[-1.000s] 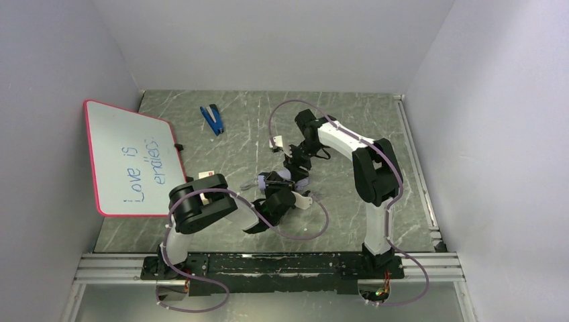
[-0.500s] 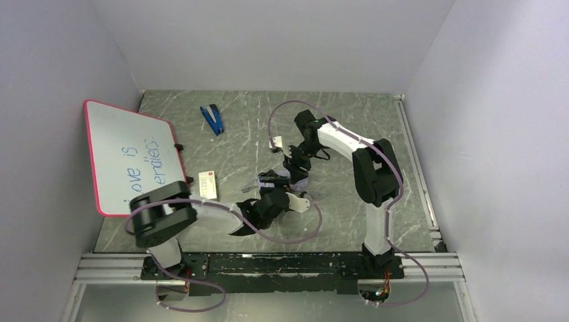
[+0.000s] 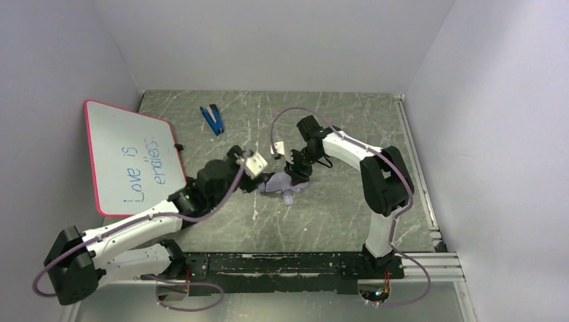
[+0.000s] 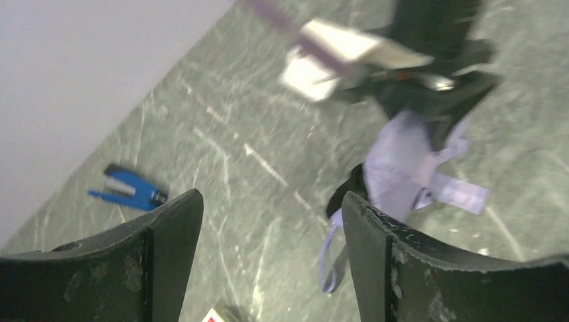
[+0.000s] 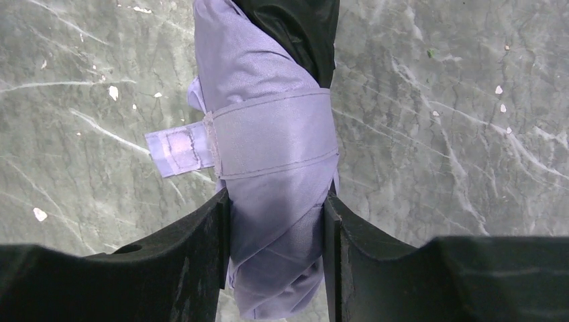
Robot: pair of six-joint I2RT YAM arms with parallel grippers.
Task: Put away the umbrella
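top external view, from the left: the whiteboard (image 3: 131, 157) is by the left wall, and the blue tool (image 3: 213, 119) lies far back on the table (image 3: 349, 221). next comes your left gripper (image 4: 272, 201). its two fingers are wide apart and nothing is between them. the umbrella (image 3: 280, 182) lies on the table just to the right of it, near the middle. in the left wrist view it sits ahead and to the right of the gap, not in line with it.

your right gripper (image 5: 276, 201) is furthest right, and it has the umbrella. its fingers press on both sides of the rolled cloth, just below the strap (image 5: 268, 137) that goes round it. the roll's long way runs straight out ahead of that gripper, across the squeeze. so the right arm looks like the one to carry it. the left would have to swing right to help.

you can't find the handle or the thin shaft. the dark part at the top of the right wrist view is too hard to tell. the left wrist view is blurry. no place to put the umbrella shows.
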